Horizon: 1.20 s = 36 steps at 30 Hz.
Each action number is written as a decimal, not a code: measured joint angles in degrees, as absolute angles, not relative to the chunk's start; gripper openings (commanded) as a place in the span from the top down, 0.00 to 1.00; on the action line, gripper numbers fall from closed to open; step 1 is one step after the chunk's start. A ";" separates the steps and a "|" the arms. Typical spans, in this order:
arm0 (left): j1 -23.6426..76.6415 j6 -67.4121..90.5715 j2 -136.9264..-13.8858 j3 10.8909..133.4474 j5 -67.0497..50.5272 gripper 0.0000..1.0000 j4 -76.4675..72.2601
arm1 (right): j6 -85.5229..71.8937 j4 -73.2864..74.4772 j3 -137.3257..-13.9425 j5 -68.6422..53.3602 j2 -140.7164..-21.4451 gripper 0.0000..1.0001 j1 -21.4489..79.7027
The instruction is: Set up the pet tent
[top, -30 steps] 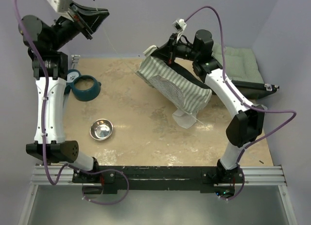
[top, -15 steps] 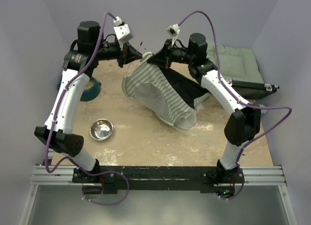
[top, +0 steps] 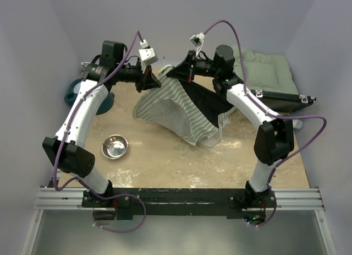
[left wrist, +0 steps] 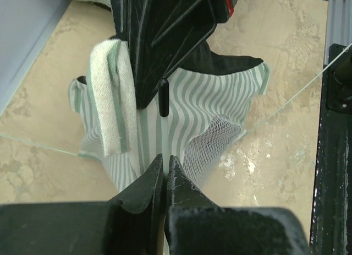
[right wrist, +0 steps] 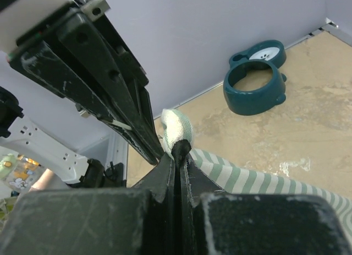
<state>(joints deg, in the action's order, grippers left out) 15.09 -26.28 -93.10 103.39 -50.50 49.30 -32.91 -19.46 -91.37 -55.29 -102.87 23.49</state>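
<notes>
While its two tips are pressed together with no gap showing, the left pincer point(left wrist: 165, 166) nips a thin pale pole point(left wrist: 163, 135). That pole runs straight out from the seam between the tips to a black cap point(left wrist: 163, 98). Just past the cap hangs the pet tent point(left wrist: 212, 95), its green-and-white stripes bunched and a mesh panel point(left wrist: 217, 136) bulging on one side.

The right pincer point(right wrist: 177, 156) is likewise fully closed. It pinches a rolled fold of white-and-green cloth point(right wrist: 177, 127) at the tent's upper edge, with the striped fabric falling away beneath the fingers. The left pincer's black fingers sit just beside this grip, almost touching it.

From above, both pincers meet over the far middle of the surface point(top: 165, 167), facing each other. The tent's top edge is held up between them, and the rest of it slopes down toward the near right, where a dark lining shows in the open side and its lower edge rests on the surface.

A steel bowl point(top: 114, 146) stands well apart at the near left. A teal double feeder point(right wrist: 256, 81) stands by the far left wall. A green quilted cushion point(top: 269, 70) lies in the far right corner.
</notes>
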 measured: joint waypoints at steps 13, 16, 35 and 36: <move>12.08 -26.22 -92.95 99.72 -53.25 1.00 50.83 | -39.51 -28.93 -84.42 -57.69 -101.03 1.00 22.26; 12.08 -26.39 -93.21 99.22 -53.47 1.00 51.53 | -40.86 -30.72 -83.72 -58.02 -100.86 1.00 21.89; 12.43 -26.81 -98.30 102.50 -54.22 1.00 57.58 | -47.33 -39.18 -82.65 -61.06 -100.84 1.00 19.70; 12.60 -26.81 -98.50 103.00 -54.08 1.00 58.24 | -47.37 -39.72 -82.46 -61.30 -100.79 1.00 19.64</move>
